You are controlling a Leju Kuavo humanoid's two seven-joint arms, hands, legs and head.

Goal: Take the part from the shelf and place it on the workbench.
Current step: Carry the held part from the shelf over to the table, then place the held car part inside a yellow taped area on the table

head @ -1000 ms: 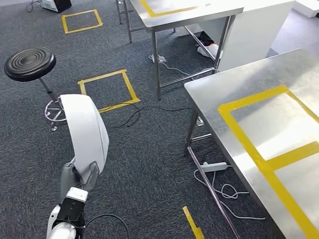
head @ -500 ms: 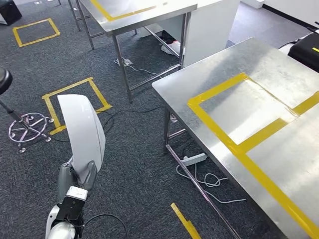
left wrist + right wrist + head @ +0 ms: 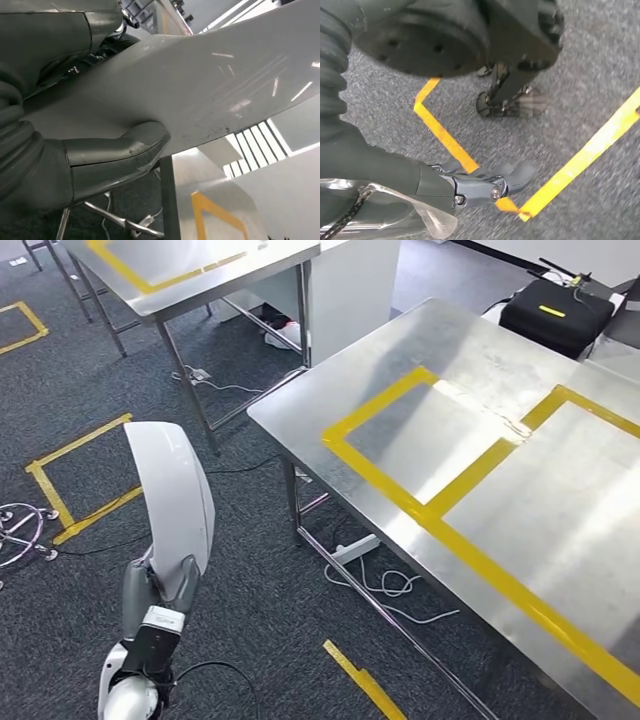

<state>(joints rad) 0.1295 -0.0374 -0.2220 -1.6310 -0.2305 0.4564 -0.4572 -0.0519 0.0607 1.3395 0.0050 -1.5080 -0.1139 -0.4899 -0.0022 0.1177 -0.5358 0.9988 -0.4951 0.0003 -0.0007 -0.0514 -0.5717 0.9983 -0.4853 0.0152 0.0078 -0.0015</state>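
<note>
Low at the left of the head view, left hand [image 3: 155, 590] gripping the lower end of the white curved part [image 3: 172, 502], thumb [image 3: 124, 155] pressed against the glossy shell in the left wrist view, darker fingers on the opposite face. Part held upright over the grey carpet [image 3: 249, 620], well apart from the steel desk [image 3: 483, 470] with its yellow tape squares [image 3: 423, 505]. Black case [image 3: 557, 318] at the far edge of that desk, shut, contents unseen. Right hand [image 3: 486, 186] hanging above the carpet and a yellow tape line [image 3: 584, 150], fingers stretched out and holding nothing.
</note>
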